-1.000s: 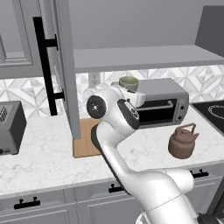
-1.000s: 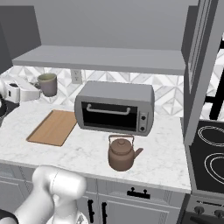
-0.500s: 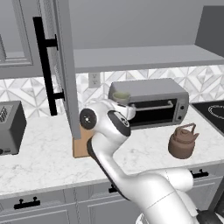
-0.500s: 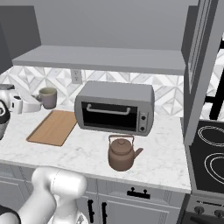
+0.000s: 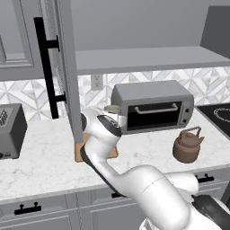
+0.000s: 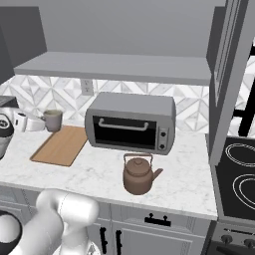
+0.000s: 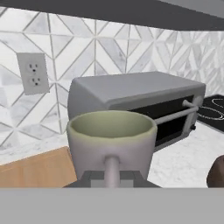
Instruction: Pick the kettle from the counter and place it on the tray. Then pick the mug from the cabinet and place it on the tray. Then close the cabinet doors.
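My gripper (image 7: 111,176) is shut on the handle of the beige mug (image 7: 111,139), whose greenish rim faces up. The mug (image 6: 52,119) hangs upright just above the far end of the wooden tray (image 6: 60,145), and the gripper (image 6: 42,121) reaches it from the left. In the left base view the mug (image 5: 113,108) peeks out behind my arm, over the tray (image 5: 79,153). The brown kettle (image 6: 138,174) stands on the marble counter (image 6: 189,169) in front of the toaster oven, right of the tray. Both cabinet doors (image 5: 63,67) (image 6: 226,74) stand open beside the grey shelf (image 6: 119,67).
A silver toaster oven (image 6: 130,122) sits against the backsplash just right of the tray. A toaster (image 5: 9,130) stands at the far left of the counter. A black stovetop (image 6: 239,174) lies at the right. The open left door's black bar handle (image 5: 45,67) hangs near my arm.
The mug has come down and to the left with the gripper, from shelf height to just above the tray. The kettle has not moved.
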Controlling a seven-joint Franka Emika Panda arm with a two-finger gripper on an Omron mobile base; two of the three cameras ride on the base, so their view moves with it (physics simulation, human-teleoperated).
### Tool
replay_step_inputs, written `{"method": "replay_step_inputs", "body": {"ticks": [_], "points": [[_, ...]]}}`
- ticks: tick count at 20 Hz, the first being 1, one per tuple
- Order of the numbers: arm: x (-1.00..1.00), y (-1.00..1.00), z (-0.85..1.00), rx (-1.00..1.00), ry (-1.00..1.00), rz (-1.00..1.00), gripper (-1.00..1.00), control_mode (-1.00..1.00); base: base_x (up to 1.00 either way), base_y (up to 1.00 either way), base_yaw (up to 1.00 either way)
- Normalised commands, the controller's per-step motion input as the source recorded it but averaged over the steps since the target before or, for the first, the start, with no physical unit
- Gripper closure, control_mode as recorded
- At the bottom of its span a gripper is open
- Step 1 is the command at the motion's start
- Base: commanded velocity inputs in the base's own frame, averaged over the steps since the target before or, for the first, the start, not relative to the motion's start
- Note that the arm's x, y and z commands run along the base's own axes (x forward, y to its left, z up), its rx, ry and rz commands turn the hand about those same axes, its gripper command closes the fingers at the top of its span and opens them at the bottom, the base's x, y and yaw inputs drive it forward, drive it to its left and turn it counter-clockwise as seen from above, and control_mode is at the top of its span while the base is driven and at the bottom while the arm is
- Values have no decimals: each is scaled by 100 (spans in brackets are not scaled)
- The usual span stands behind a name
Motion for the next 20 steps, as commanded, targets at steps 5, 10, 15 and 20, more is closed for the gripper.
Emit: {"method": "replay_step_inputs", "body": {"ticks": [5,10,15,20], "points": [[37,27,-47,0,3,0,100,-100,0,0,0],[41,8,-48,0,-1,0,100,-100,0,0,0],[43,11,-38,0,0,0,100,-100,0,0,0],[43,17,-38,0,0,0,100,-100,0,0,0]]}}
